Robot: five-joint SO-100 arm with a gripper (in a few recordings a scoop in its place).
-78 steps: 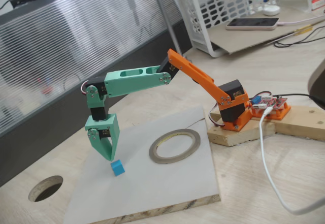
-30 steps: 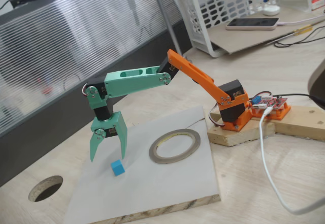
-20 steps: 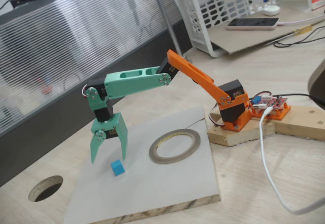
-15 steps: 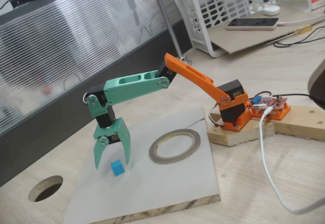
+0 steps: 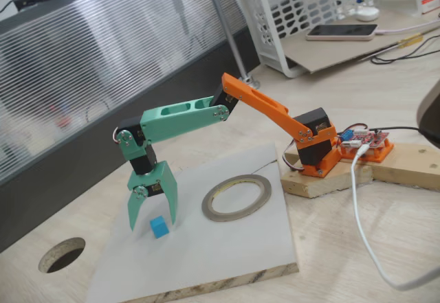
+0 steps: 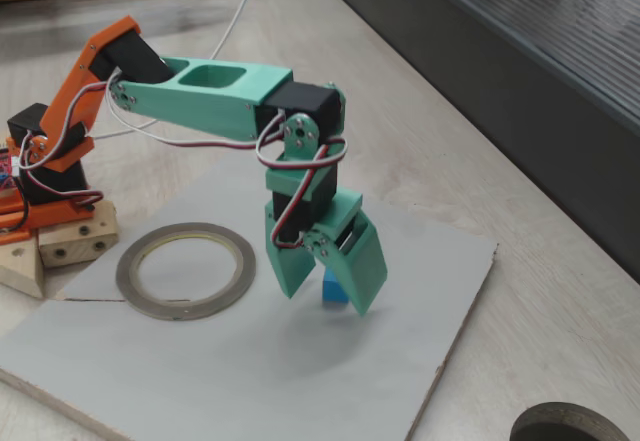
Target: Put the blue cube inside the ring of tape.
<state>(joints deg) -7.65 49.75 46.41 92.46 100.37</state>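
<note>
The blue cube rests on the white board, left of the ring of tape in one fixed view and right of it in the other. My green gripper hangs point-down over the cube, open, with one finger on each side of it. Its fingertips are down near the board. In the closer fixed view one finger hides part of the cube. The grey ring of tape lies flat on the board with nothing inside it, about two cube-widths from the gripper.
The white board lies on a wooden table with a dark round hole beside it. The arm's orange base sits on wooden blocks. A white cable, a basket and a phone lie farther off.
The gripper, shut above the cube at first, opened wide and then came down and a little rightward so its fingers straddle the cube. The cube and the tape have not moved.
</note>
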